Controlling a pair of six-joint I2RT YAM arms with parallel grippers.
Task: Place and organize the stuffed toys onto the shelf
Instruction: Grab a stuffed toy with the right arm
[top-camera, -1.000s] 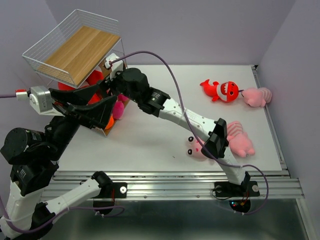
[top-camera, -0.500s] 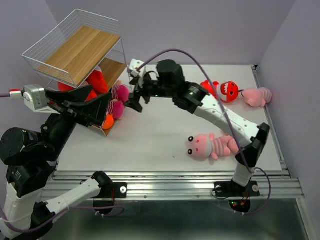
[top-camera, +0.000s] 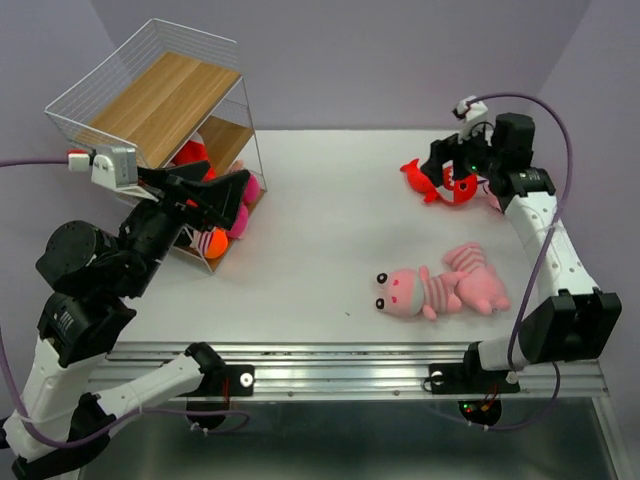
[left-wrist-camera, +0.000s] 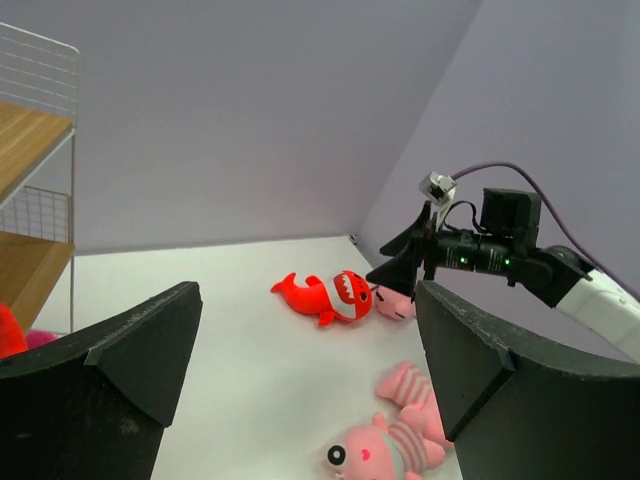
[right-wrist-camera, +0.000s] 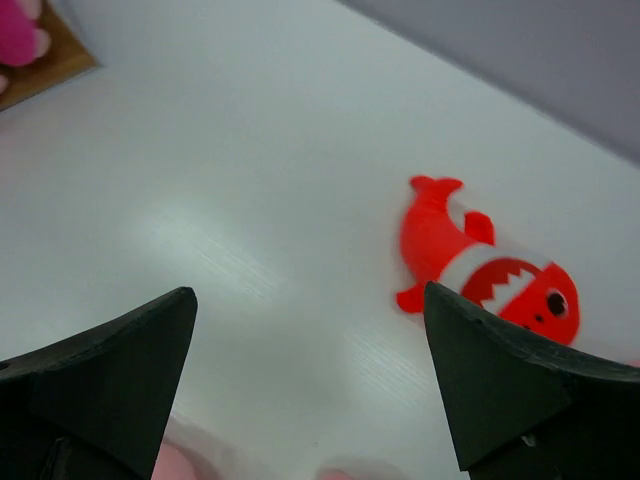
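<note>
Right gripper (top-camera: 447, 168), jaws apart, hovering by red fish (top-camera: 452, 184) at worktop's (top-camera: 320, 250) far-right corner; centring across midbody before closing advised. Left gripper (top-camera: 238, 198) jaws likewise apart.

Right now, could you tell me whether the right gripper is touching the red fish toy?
Apart. The right wrist view shows the red fish toy lying on the table beyond the open fingers of the right gripper.

Loose red fish (left-wrist-camera: 322, 297), pink striped plushes (top-camera: 410, 292).
</note>
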